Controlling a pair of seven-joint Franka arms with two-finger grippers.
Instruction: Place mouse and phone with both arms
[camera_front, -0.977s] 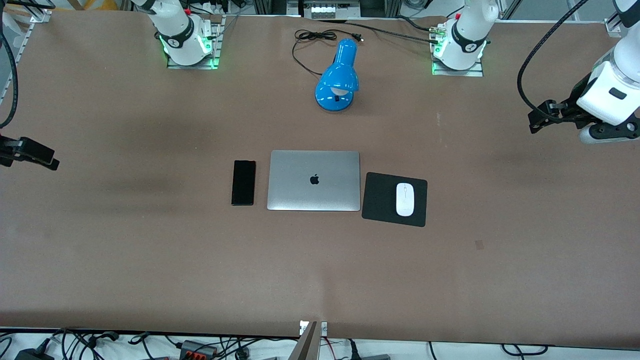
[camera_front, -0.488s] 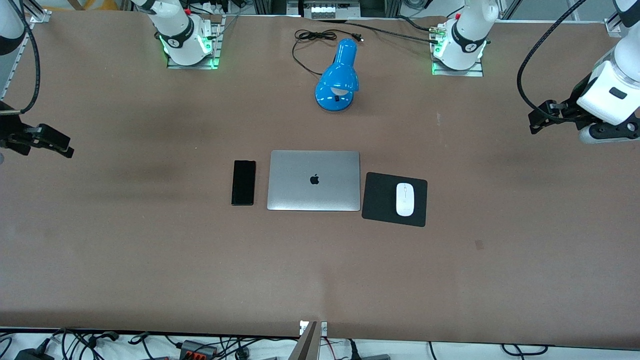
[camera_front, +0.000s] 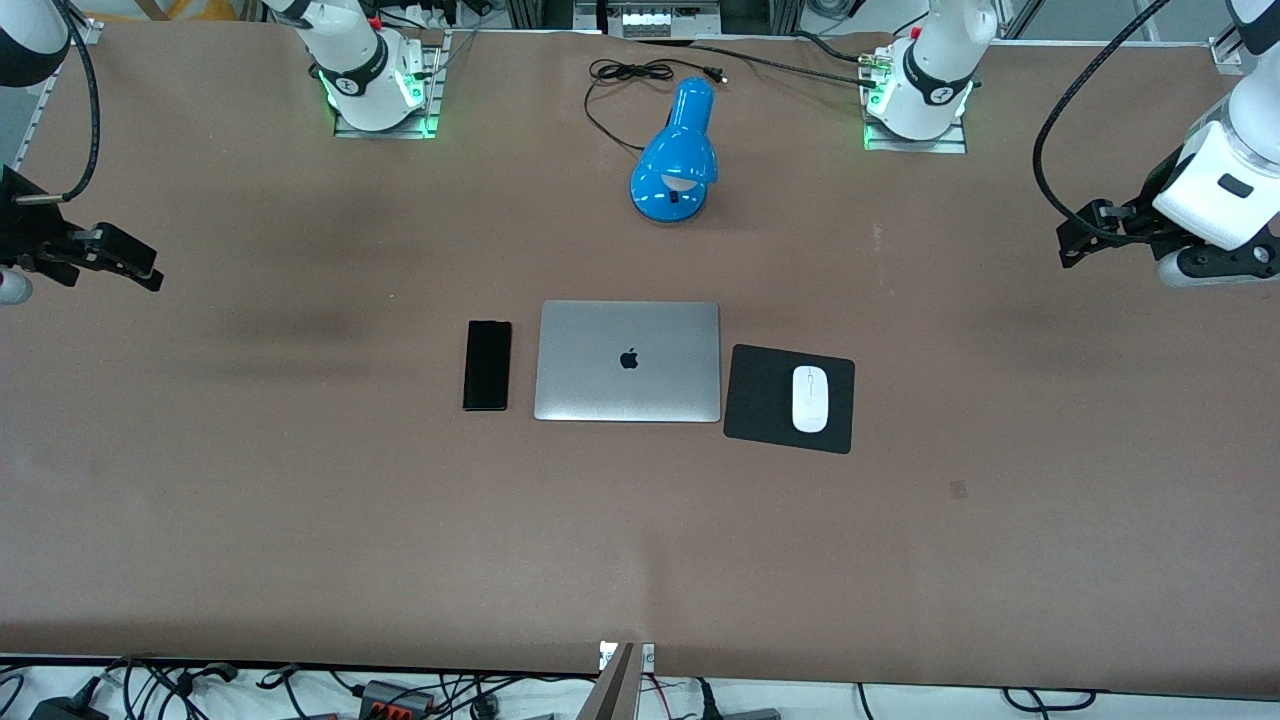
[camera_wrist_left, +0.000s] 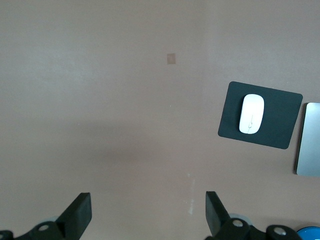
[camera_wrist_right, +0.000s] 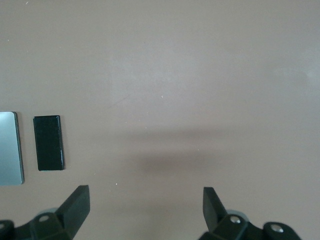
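The white mouse (camera_front: 809, 398) lies on a black square pad (camera_front: 770, 398) beside the closed silver laptop (camera_front: 628, 361), toward the left arm's end. It also shows in the left wrist view (camera_wrist_left: 251, 114). The black phone (camera_front: 487, 365) lies flat on the table beside the laptop, toward the right arm's end, and shows in the right wrist view (camera_wrist_right: 49, 142). My left gripper (camera_front: 1075, 240) hangs open and empty over bare table at the left arm's end. My right gripper (camera_front: 140, 267) hangs open and empty over bare table at the right arm's end.
A blue desk lamp (camera_front: 678, 153) with a black cord (camera_front: 620, 90) lies between the two arm bases, farther from the front camera than the laptop. The brown table (camera_front: 640, 550) spreads wide around the laptop group.
My right gripper has moved in from the table's edge toward the middle and slightly toward the bases. The left arm, mouse and phone have not moved.
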